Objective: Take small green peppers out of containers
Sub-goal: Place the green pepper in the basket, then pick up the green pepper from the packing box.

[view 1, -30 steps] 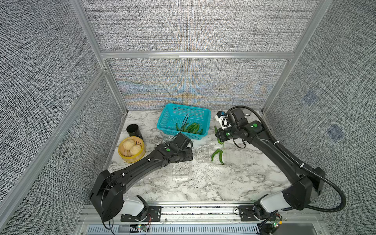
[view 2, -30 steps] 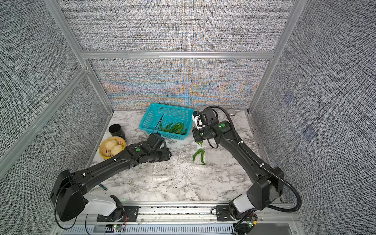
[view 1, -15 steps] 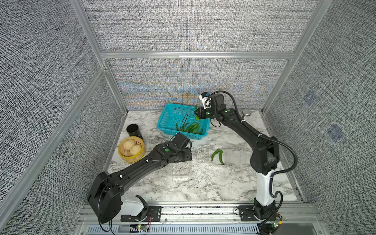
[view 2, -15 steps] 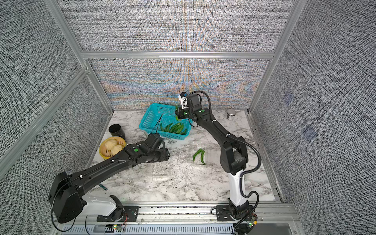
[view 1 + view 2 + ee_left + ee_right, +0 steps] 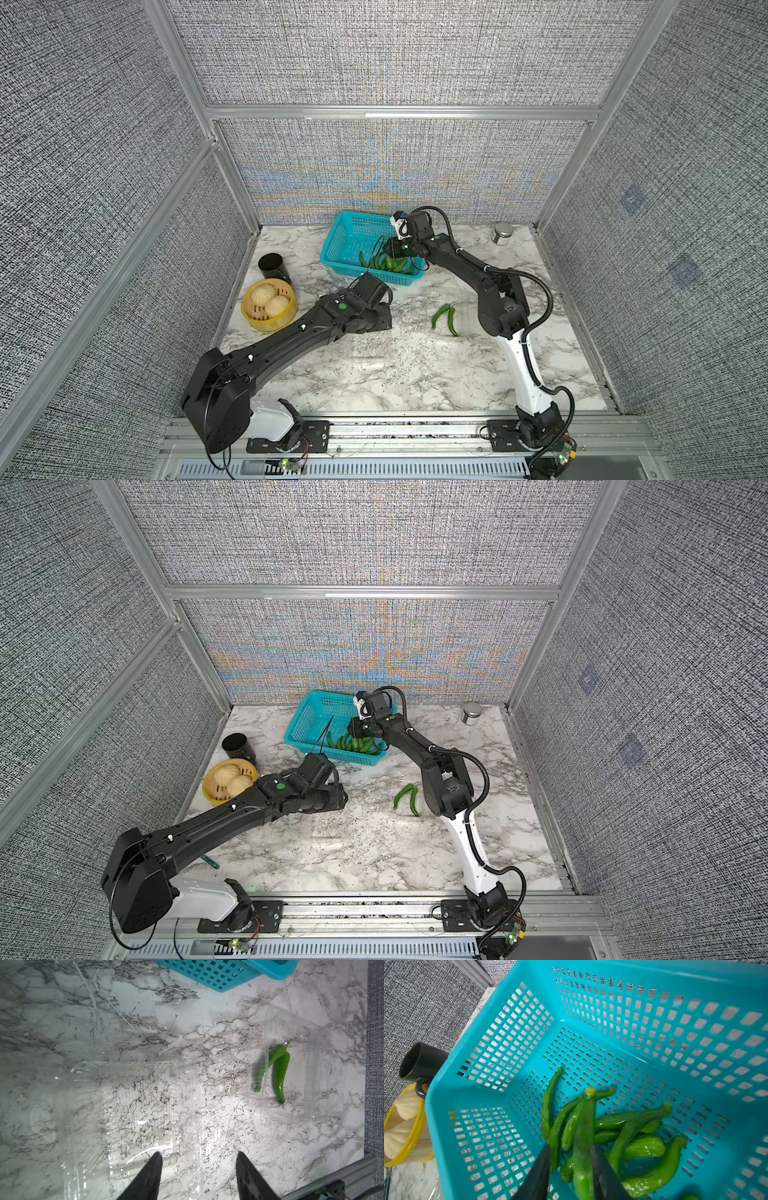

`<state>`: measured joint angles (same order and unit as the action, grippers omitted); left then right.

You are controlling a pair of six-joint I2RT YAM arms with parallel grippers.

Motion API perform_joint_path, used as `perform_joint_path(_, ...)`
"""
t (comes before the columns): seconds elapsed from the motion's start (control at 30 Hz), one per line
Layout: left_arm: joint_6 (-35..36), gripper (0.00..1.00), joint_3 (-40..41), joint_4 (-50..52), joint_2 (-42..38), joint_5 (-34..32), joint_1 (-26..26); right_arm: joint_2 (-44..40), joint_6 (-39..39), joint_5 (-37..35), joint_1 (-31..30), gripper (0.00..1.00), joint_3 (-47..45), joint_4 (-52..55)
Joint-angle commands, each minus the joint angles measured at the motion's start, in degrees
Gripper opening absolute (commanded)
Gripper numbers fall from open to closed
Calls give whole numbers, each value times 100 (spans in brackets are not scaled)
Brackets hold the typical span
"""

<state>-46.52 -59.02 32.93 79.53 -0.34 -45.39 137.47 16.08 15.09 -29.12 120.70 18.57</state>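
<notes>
While the right gripper (image 5: 571,1147), jaws apart, has a pepper (image 5: 584,1126) loose between them over the basket (image 5: 654,1022) at the tabletop's back edge, two peppers (image 5: 278,1072) lie in a container (image 5: 307,1088) nearer the right edge. Left gripper (image 5: 197,1169) gapes, empty. Likely light, slick, bruisable: pinch mid-body.

Overhead stereo pair, two wrist close-ups

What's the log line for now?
right tool: open, pepper over basket | left tool: open, at empty container | two peppers in other container
</notes>
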Motion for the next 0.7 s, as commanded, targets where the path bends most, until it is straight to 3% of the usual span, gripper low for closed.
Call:
perform_joint_path(0.0,29,58,-48,-129,10,61,0,-12,-233,-242,3,53,213,559)
perform_joint_path(0.07,12,58,-47,-145,0,73,3,-181,-267,-265,20,65,187,754)
perform_joint_path(0.13,3,58,-46,-135,-22,69,7,-560,-289,-286,51,70,49,875)
perform_joint_path(0.37,-32,58,9,-129,-190,35,-7,-2549,-434,-375,328,75,-817,1958)
perform_joint_path(0.67,-94,58,110,-339,-166,103,-11,-4585,-240,-659,521,77,-3559,3054)
